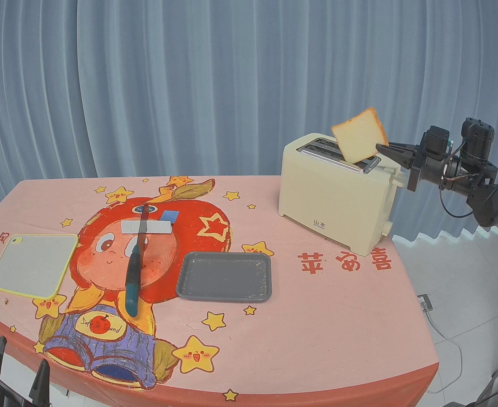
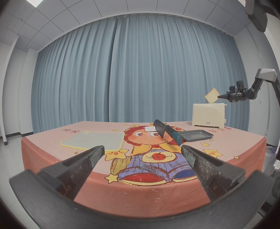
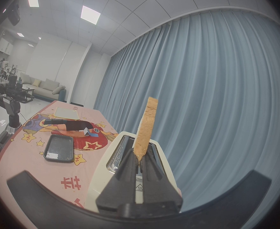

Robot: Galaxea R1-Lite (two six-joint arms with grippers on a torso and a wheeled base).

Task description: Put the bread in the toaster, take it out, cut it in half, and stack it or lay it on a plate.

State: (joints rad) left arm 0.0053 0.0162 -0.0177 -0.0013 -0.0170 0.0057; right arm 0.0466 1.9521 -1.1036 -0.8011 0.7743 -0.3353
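A slice of bread (image 1: 360,135) is held tilted over the cream toaster (image 1: 336,191), its lower corner at the near slot. My right gripper (image 1: 382,149) is shut on the bread's lower corner, seen edge-on in the right wrist view (image 3: 145,132) between the fingers (image 3: 126,172). The toaster (image 3: 117,166) stands at the table's far right. A knife (image 1: 135,265) with a teal handle rests on a small stand at mid-table. A grey plate (image 1: 224,276) lies beside it. A pale cutting board (image 1: 33,264) sits at the left. My left gripper (image 2: 140,163) is open, off the table's near left edge.
The pink printed tablecloth (image 1: 328,323) covers the table, with bare room at the front right. A blue curtain (image 1: 203,69) hangs behind. A cable lies on the floor (image 1: 446,334) to the right of the table.
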